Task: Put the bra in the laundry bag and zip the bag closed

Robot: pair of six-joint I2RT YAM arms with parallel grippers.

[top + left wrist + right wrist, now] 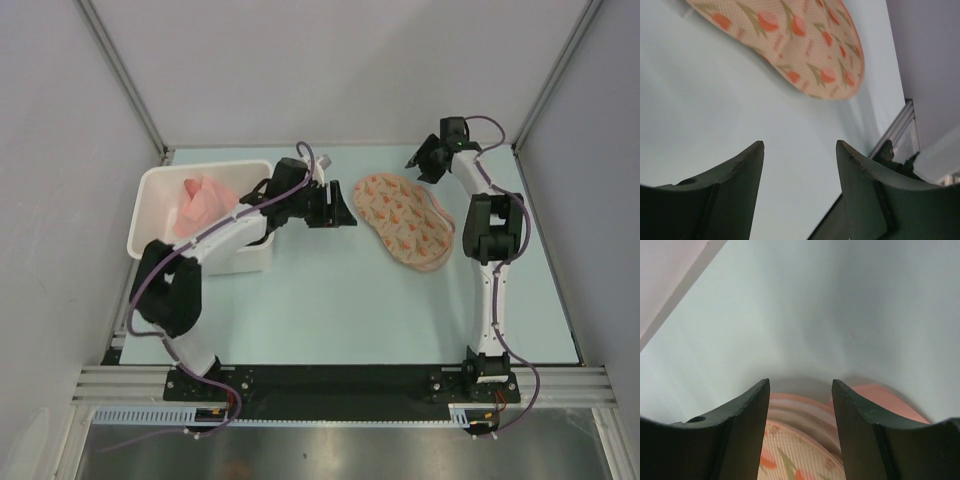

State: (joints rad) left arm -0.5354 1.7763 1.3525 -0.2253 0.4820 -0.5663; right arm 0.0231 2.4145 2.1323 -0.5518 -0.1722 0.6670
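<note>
We see the laundry bag [405, 220] just right of our left gripper [347, 208] and just near of our right gripper [420, 168], both gaping empty.

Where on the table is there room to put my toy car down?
The biggest bare patch is the near half of the table, in front of the white bin and the laundry bag. It is crowded between bin and bag, where the left gripper hangs.

Laundry bag [404, 221] flat on table [330, 300] (left pincer [348, 208] just beside)
</note>
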